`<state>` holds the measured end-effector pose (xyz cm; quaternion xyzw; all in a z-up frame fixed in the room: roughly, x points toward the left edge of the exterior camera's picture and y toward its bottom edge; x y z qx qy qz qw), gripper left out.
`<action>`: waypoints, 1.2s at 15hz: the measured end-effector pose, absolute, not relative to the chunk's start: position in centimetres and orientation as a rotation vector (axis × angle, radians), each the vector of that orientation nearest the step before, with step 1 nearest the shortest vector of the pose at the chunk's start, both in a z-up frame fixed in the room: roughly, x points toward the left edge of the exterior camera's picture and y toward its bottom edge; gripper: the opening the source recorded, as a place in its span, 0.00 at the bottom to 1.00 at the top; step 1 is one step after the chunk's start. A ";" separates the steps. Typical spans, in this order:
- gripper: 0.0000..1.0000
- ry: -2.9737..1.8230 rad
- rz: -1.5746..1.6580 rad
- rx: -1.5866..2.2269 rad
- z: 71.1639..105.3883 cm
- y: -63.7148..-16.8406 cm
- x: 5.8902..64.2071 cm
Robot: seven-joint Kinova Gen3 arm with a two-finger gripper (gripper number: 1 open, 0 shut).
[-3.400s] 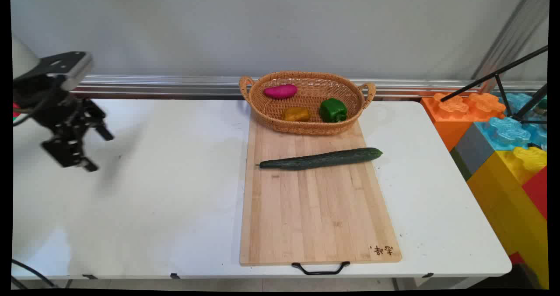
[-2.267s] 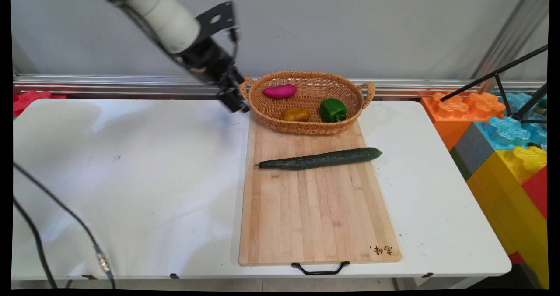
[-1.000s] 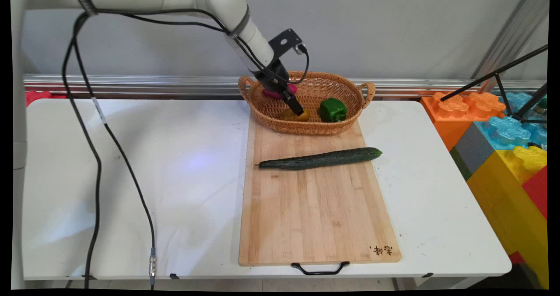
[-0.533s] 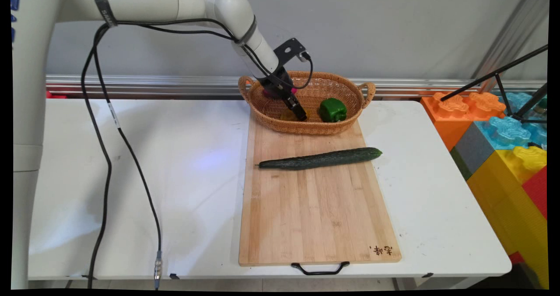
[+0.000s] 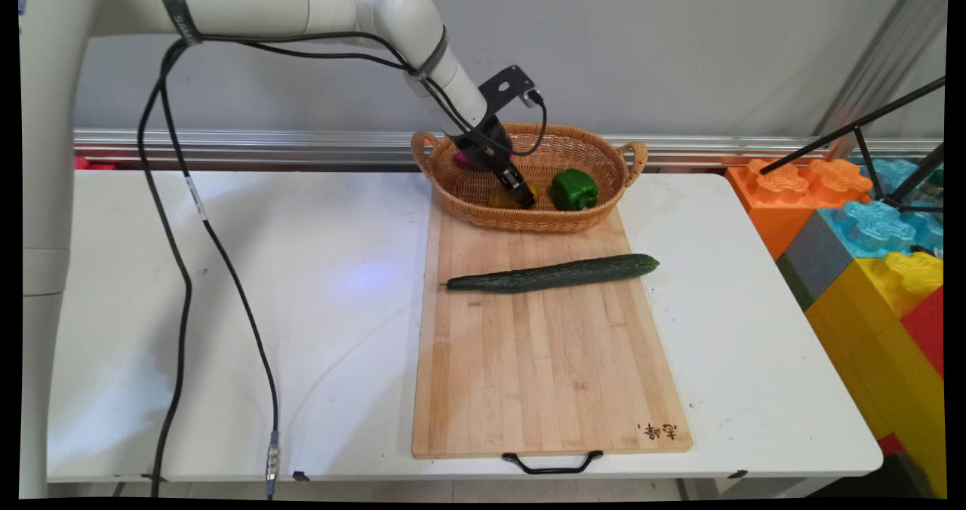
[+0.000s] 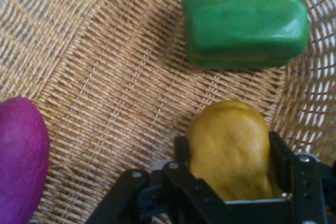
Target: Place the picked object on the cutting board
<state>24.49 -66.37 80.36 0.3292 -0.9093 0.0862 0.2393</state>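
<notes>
Bright, even light; soft shadows on the bench (image 5: 302, 268) at left (faint glare too); hand view slightly soft up close.

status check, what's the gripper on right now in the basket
Gripper down in the wicker basket, fingers either side of the yellow-brown vegetable. Green pepper close beside it, purple sweet potato apart. Cucumber on the cutting board.

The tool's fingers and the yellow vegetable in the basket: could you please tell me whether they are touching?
Touching. In the hand view the tool has one of its fingers pressed against each side of the yellow vegetable, with no gap showing.
</notes>
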 end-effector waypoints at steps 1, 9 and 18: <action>0.00 -2.488 0.259 0.892 81.1 -66.0 24.1; 0.00 -2.466 0.442 0.867 89.5 -60.1 20.4; 0.00 -2.497 0.217 0.713 89.8 -50.1 14.2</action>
